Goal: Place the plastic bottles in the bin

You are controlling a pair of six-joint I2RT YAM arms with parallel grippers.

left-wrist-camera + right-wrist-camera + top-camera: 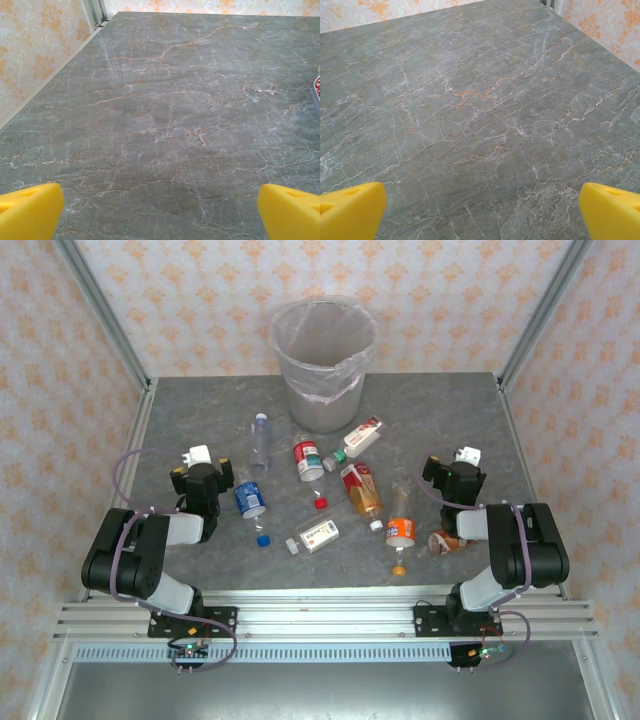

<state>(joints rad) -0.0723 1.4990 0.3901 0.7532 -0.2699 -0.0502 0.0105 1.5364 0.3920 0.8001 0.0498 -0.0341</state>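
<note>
At twelve o'clock on the grey marbled table [200, 410]: bin [325, 405], upright, lined with a clear bag. Below it, from centre toward six o'clock, plastic bottles [362, 490] lying scattered on the stone, some close to the grippers. Clear white-capped bottle [260, 440] at eleven o'clock of centre; red-label bottle [308, 458] near the middle; white-and-red bottle [362, 436] closest to the bin, at its five o'clock; orange-label bottle [400, 530] at four o'clock; blue-label bottle [250, 498] at eight o'clock, near the left arm [130, 550]; white-label bottle [318, 536] at six o'clock; crumpled bottle [450, 542] partly hidden by the right arm [520, 540]. Red cap [320, 503] and blue cap [262, 539] on their bottles. Left gripper [160, 210] at nine o'clock, yellow fingers [30, 210] spread wide, gripping nothing, bare stone between. Right gripper [480, 210] at three o'clock, equally wide, empty
</note>
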